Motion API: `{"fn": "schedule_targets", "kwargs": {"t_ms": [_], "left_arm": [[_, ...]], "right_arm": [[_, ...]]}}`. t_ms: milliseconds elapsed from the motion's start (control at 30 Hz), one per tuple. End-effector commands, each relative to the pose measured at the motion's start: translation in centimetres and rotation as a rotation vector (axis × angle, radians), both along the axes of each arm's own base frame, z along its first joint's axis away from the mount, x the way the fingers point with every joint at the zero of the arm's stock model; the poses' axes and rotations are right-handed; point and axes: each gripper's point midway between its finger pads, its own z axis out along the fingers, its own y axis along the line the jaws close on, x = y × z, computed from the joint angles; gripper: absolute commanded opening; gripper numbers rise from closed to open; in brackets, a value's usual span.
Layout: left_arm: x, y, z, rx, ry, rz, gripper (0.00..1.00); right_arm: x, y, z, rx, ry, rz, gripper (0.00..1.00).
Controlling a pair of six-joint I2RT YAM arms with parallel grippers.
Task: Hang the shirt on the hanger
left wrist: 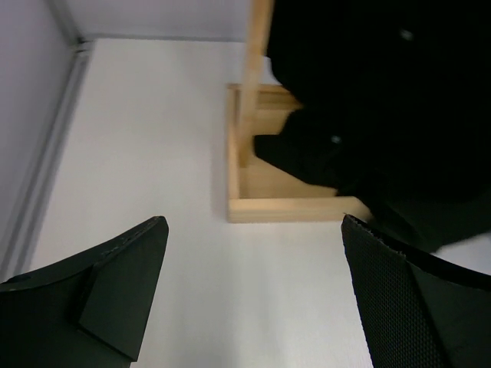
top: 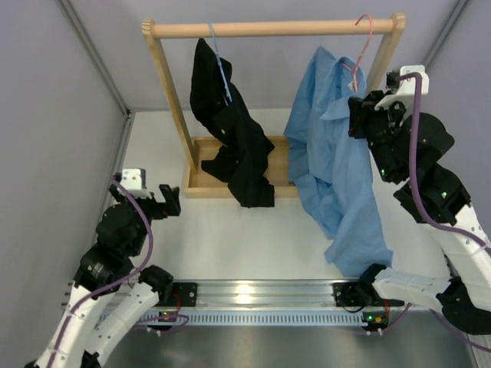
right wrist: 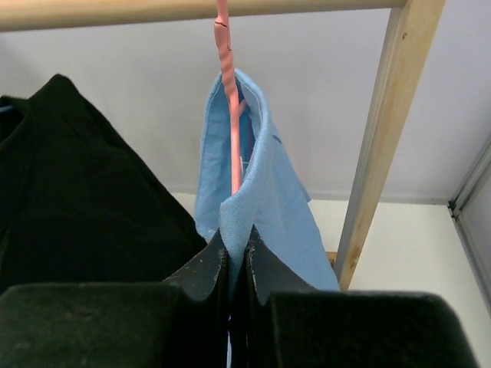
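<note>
OK, right gripper [right wrist: 236, 261] pinching shirt [right wrist: 272, 192] collar at 6 o'clock of hanger [right wrist: 229, 92]; I seat it slowly, left gripper [left wrist: 253, 245] spread

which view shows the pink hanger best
Right wrist: the hanger, its pink neck close-up, runs from the rail into the shirt collar. Top external shows it small, its hook at the rail. Left wrist does not show it.
</note>
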Motion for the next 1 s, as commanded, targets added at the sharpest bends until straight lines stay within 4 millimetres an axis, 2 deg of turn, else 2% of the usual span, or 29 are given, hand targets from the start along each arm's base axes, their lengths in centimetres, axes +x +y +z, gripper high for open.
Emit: {"fn": "schedule_targets", "kwargs": {"t_ms": [0, 33, 67, 133, 200, 300, 433, 533, 700, 833, 967], "left_arm": [[1.5, 5.0, 0.4, -0.076, -0.047, 0.279, 0.98], [1.7, 5.6, 0.0, -0.081, -0.036, 0.305, 0.98], [1.8, 5.9, -0.3, -0.087, -0.027, 0.32, 0.98], [2.2, 6.1, -0.6, -0.103, -0.023, 0.316, 0.98], [2.3, 6.0, -0.8, -0.107, -0.017, 0.303, 0.98], [2.4, 6.0, -1.0, -0.103, -0.012, 0.301, 0.98], [2.4, 5.7, -1.0, -0.104, -0.012, 0.286, 0.98], [2.4, 5.4, -1.2, -0.107, -0.006, 0.267, 0.98], [2.2, 5.0, -1.1, -0.115, -0.018, 0.246, 0.98], [2.2, 4.8, -1.1, -0.116, -0.017, 0.234, 0.98], [2.3, 4.5, -1.3, -0.116, -0.013, 0.219, 0.98]], "right_arm": [[0.2, -0.2, 6.9, 0.216, -0.169, 0.042, 0.0], [1.4, 0.7, 6.6, 0.212, -0.152, 0.053, 0.0], [1.8, 0.2, 7.5, 0.227, -0.168, 0.04, 0.0], [3.1, 0.8, 7.6, 0.247, -0.16, 0.052, 0.0], [3.5, 0.9, 8.5, 0.27, -0.189, 0.066, 0.0], [4.2, 0.7, 8.6, 0.305, -0.199, 0.051, 0.0], [5.2, 1.5, 8.2, 0.346, -0.19, 0.098, 0.0], [5.7, 2.4, 7.6, 0.369, -0.182, 0.136, 0.0], [7.1, 3.5, 4.6, 0.383, -0.131, 0.183, 0.0], [7.9, 3.4, 2.4, 0.387, -0.095, 0.207, 0.0], [8.2, 2.8, 1.4, 0.408, -0.087, 0.219, 0.0]]}}
